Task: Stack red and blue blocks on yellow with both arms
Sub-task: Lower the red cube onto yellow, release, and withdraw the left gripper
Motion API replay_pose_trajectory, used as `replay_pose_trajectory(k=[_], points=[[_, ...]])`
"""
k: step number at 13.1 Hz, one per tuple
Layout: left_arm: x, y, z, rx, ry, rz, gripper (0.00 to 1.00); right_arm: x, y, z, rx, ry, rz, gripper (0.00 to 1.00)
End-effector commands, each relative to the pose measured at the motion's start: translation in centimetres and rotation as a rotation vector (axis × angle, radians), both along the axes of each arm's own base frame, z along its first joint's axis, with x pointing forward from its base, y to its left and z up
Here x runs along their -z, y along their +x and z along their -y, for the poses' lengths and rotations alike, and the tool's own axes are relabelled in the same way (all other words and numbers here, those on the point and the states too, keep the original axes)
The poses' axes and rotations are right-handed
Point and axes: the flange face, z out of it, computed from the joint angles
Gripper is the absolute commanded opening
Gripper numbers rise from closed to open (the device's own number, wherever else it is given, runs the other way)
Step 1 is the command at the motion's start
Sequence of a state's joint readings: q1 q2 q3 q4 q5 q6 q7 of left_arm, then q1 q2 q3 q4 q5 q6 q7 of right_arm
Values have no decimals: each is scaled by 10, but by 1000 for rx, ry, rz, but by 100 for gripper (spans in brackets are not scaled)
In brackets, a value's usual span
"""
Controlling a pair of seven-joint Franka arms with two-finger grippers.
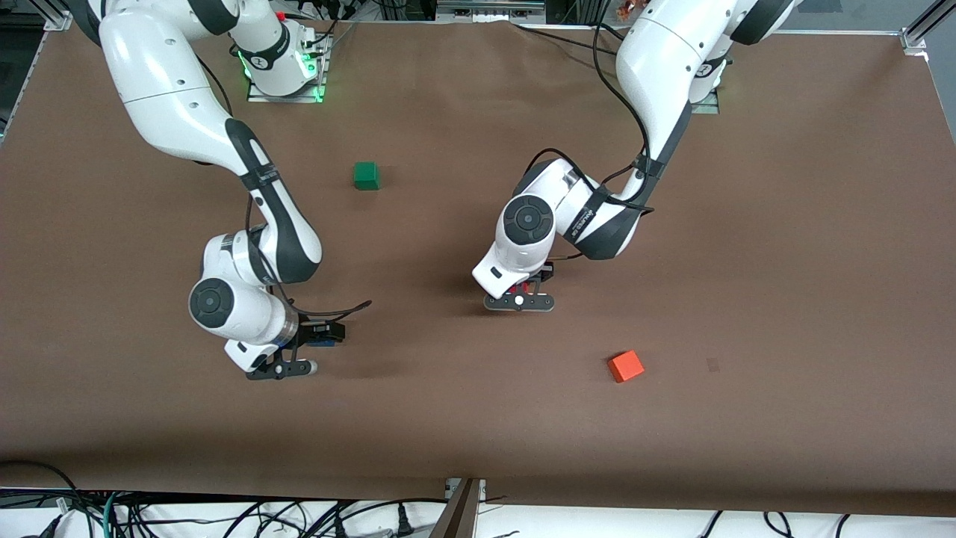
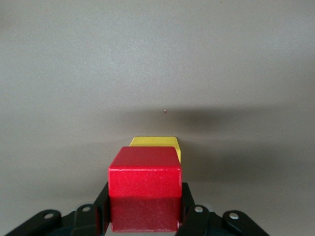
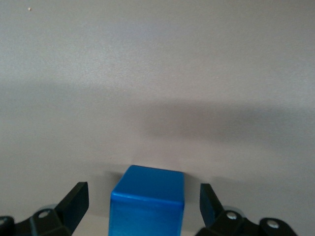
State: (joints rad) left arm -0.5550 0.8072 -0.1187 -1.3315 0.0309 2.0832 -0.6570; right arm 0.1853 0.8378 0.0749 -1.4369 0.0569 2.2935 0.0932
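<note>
Your left gripper [image 2: 145,216] has its fingers closed on the deep red plain cube [image 2: 145,187], held over the bright yellow plain cube [image 2: 155,142] near mid-table. Your right gripper [image 3: 145,206] stands wide open around the bright blue plain cube [image 3: 147,201], touching neither side, toward the right arm's end of the brown table [image 1: 784,299].

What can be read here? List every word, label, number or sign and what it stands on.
Dark print on the left arm's forearm: too small to read.
Red block, yellow block, blue block, green cube, orange-red cube: no text.
Left pincer, shut on the red block above the yellow block: no text.
Right pincer, open around the blue block: no text.
</note>
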Motion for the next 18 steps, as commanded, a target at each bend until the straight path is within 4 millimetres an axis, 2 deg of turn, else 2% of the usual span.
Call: replay_pose_trajectory(k=[1,2,4,5,6,8,10,11,12,13,14,16,17,18], points=[[-2,4,5,5,15,18,0,-6,5,2,11,-17,-4,99],[-2,1,7,10,16,16,0,-4,5,1,13,-17,-3,99],[-3,1,7,8,15,18,0,1,3,1,19,-19,-11,91],[-3,1,7,8,15,18,6,1,3,1,40,-20,-12,82],[-3,3,6,12,15,18,99,1,3,1,41,-21,-16,70],[-19,16,-5,-8,3,37,100,-3,2,1,45,-19,-37,45],[-60,38,-25,-44,2,67,100,-8,1,4,38,-27,-47,21],[-85,56,-50,-84,16,74,100,-20,-1,4,28,-36,-72,11],[-119,71,-70,-118,7,96,100,-31,-4,1,23,-40,-92,5],[-148,84,-94,-149,-2,116,100,-48,-5,-7,5,-45,-79,5],[-174,94,-117,-159,-8,128,100,-67,-11,-26,-31,-63,-72,5],[-223,109,-184,-169,-28,144,100,-93,-28,-62,-44,-78,-95,5],[-245,111,-213,-170,-28,149,100,-104,-37,-84,0,-80,-98,5],[-261,108,-232,-160,-20,141,100,-110,-50,-112,28,-91,-104,5]])
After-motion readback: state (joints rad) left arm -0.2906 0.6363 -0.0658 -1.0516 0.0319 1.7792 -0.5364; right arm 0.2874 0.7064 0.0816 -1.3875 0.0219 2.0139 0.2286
